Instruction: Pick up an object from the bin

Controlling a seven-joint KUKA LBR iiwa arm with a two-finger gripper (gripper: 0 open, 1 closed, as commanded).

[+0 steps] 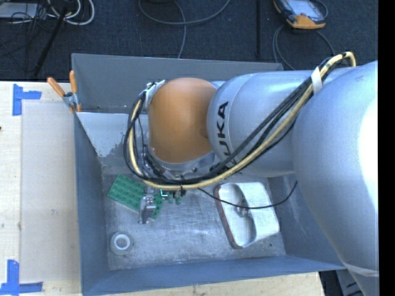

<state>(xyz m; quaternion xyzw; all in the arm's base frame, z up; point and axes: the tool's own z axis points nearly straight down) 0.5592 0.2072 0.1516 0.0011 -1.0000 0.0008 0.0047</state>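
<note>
The arm [321, 165] reaches into the grey bin [89, 184] from the right, its round orange cover [179, 119] hanging over the back half of the bin floor. A bundle of black and yellow cables [271, 125] runs along the arm and loops under the cover. Below the cover the jaws come down at the left middle of the bin floor, their grey metal tip sitting at the lower right corner of a flat green studded plate [125, 190]. That plate lies tilted on the floor near the left wall, with its left part in plain sight and its right end under the tool. Whether the jaws are wide or narrow cannot be told, and it cannot be told whether the plate is between them or only beneath them. A small pale ring [121, 242], like a roll of tape, lies flat near the front left corner, well apart from the plate. On the right of the floor rests a white oblong dish with a dark rim [254, 219], partly under the arm and apart from the jaws.
</note>
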